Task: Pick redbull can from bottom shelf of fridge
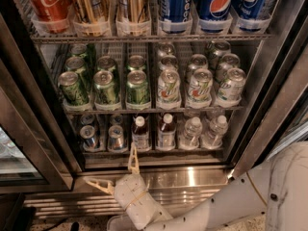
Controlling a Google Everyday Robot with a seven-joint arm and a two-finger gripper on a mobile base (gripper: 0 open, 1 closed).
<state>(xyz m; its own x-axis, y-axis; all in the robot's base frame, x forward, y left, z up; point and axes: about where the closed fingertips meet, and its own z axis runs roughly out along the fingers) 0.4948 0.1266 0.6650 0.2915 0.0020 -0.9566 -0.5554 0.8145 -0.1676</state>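
The fridge [269, 100] stands open with wire racks of cans and bottles. On the bottom shelf [154, 151] two slim silver-and-blue redbull cans stand at the left: one [89, 136] and one beside it [116, 137], with more behind. My gripper [114, 170] is below the shelf, in front of the steel sill. It is open and empty. One finger [133, 158] points up toward the shelf edge, the other [97, 185] points left.
White-capped bottles [140, 133] and clear water bottles [191, 132] fill the rest of the bottom shelf. Green cans [107, 86] and white-green cans [199, 86] stand on the rack above. Cola and Pepsi cans [214, 4] are on top. A glass door [19, 148] is at left.
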